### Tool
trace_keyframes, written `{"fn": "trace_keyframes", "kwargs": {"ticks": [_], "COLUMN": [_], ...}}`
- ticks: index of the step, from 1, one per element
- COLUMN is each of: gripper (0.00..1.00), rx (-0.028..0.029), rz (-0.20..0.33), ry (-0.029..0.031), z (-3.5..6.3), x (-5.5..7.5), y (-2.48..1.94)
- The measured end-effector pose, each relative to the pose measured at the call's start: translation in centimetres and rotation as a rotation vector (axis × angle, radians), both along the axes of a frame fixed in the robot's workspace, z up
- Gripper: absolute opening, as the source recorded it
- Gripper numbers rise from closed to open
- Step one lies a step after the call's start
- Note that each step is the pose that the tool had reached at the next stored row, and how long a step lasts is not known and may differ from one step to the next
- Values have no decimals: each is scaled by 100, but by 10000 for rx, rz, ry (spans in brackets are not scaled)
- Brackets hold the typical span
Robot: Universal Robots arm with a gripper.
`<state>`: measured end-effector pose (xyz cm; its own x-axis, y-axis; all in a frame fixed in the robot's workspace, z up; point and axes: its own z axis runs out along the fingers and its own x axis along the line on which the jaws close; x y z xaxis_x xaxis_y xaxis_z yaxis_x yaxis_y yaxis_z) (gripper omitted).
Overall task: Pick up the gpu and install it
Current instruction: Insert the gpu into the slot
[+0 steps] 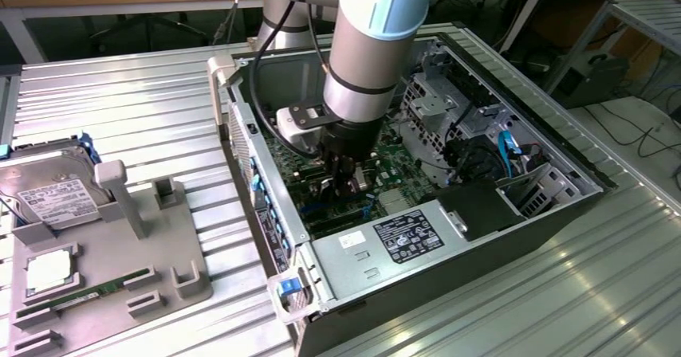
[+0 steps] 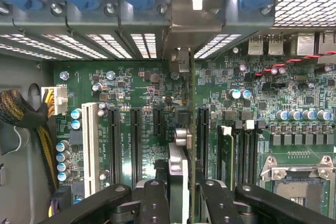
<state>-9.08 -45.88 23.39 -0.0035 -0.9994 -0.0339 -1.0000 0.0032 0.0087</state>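
One case: the open computer case (image 1: 426, 205) lies on its side on the ribbed metal table (image 1: 127, 118), walls ringing the motherboard (image 2: 136, 93).
Room: bare table on the exterior view's left up to the grey fixture (image 1: 117, 261); inside, drive cages and the power supply (image 1: 404, 237) crowd the exterior view's right.
Arm: the arm (image 1: 368, 46) drops steeply into the case, wrist near vertical.
Gripper: the gripper (image 2: 181, 192) pinches the gpu (image 2: 181, 129) edge-on between its fingers.
Gpu: upright over the motherboard slots, its bracket (image 2: 195, 19) at the rear blue latches.
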Motion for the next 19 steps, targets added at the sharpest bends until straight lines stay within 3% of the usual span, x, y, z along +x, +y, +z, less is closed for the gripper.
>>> {"fn": "trace_keyframes", "kwargs": {"ticks": [5, 7, 9, 10, 19], "gripper": [28, 29, 29, 36, 36], "rx": [1, 30, 2, 6, -1], "rz": [0, -4, -3, -1, -1], "ry": [0, -11, -1, -3, 1], "z": [1, -5, 19, 43, 436], "x": [0, 0, -1, 0, 0], "y": [0, 4, 0, 1, 0]}}
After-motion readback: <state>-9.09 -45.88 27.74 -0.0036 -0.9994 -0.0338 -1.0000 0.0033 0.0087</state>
